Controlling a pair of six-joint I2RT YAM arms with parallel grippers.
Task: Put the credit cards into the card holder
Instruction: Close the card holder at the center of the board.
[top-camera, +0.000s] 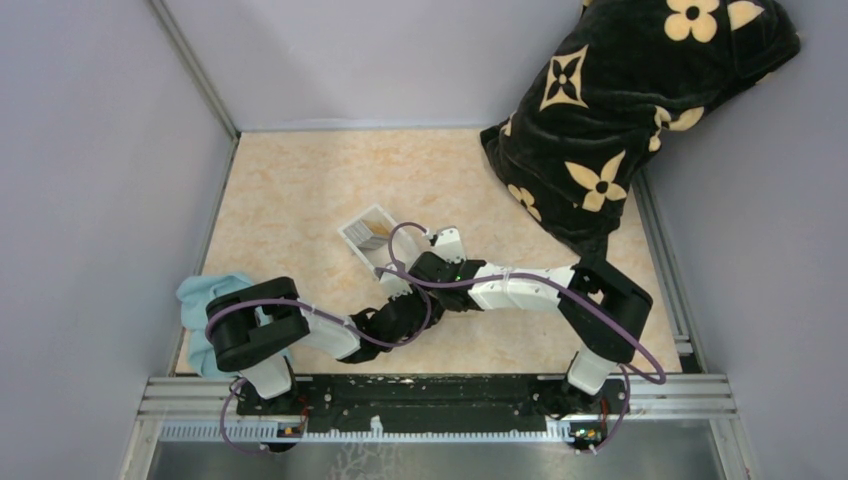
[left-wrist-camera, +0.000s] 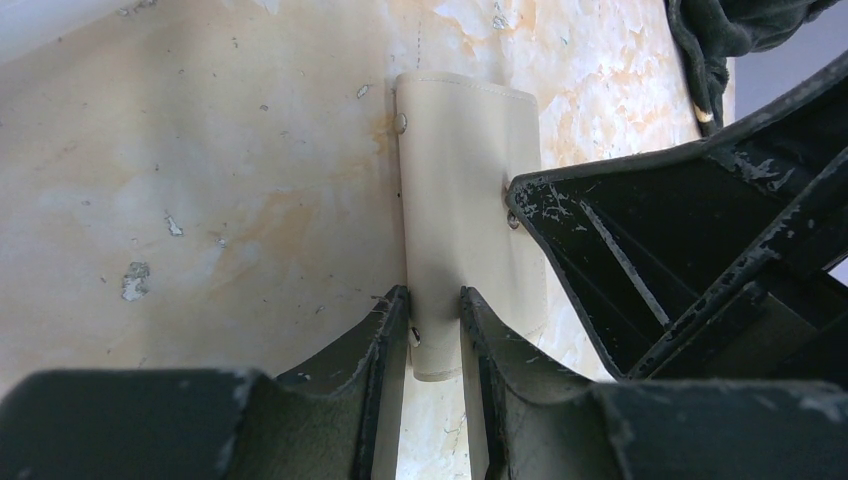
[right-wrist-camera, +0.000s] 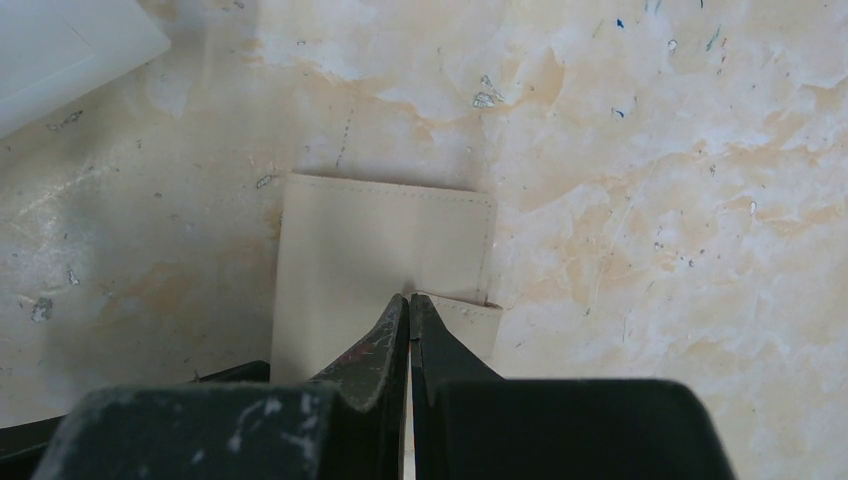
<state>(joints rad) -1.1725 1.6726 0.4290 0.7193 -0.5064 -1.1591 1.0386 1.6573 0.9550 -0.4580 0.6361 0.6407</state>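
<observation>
left jaws: clamped on card holder (left-wrist-camera: 465, 190) end | right jaws: closed, tips on card holder

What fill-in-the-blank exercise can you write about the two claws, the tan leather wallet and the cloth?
1. The tan leather folding card holder is gripped by the ____ claw.
2. The right claw, its tips over the card holder, is ____.
3. The crumpled light ____ cloth lies beside the left arm's base.

Missing words: left; shut; blue.
</observation>
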